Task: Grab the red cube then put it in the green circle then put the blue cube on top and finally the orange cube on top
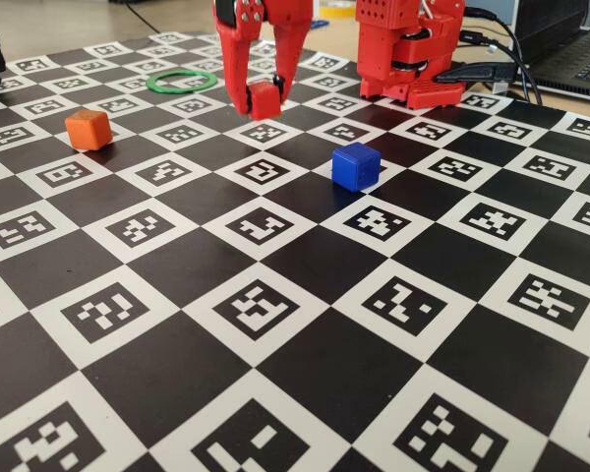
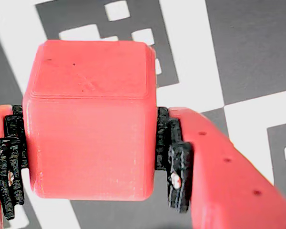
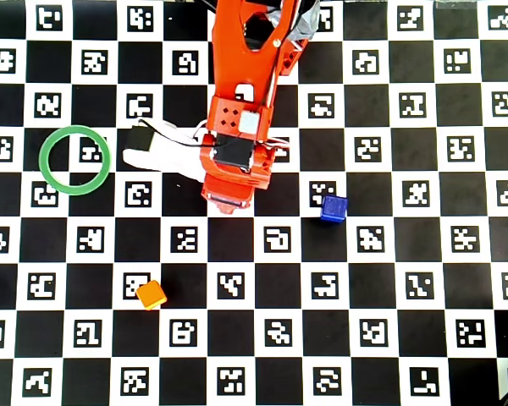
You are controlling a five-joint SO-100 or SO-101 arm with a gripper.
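Note:
The red cube (image 1: 265, 99) is clamped between my gripper's (image 1: 263, 101) two fingers, low over the checkered board. In the wrist view the red cube (image 2: 88, 129) fills the space between the black pads (image 2: 174, 162) of the gripper (image 2: 91, 164), which press on its two sides. The green circle (image 1: 150, 83) lies flat on the board, left of the gripper and a little farther back, its centre bare. The orange cube (image 1: 88, 129) sits to the left front. The blue cube (image 1: 356, 165) sits to the right front. In the overhead view the arm (image 3: 237, 127) hides the red cube.
The overhead view shows the green circle (image 3: 44, 161) at left, the orange cube (image 3: 151, 294) below it and the blue cube (image 3: 334, 208) right of the arm. The arm's red base (image 1: 408, 59), cables and a laptop (image 1: 570, 49) stand at the back right.

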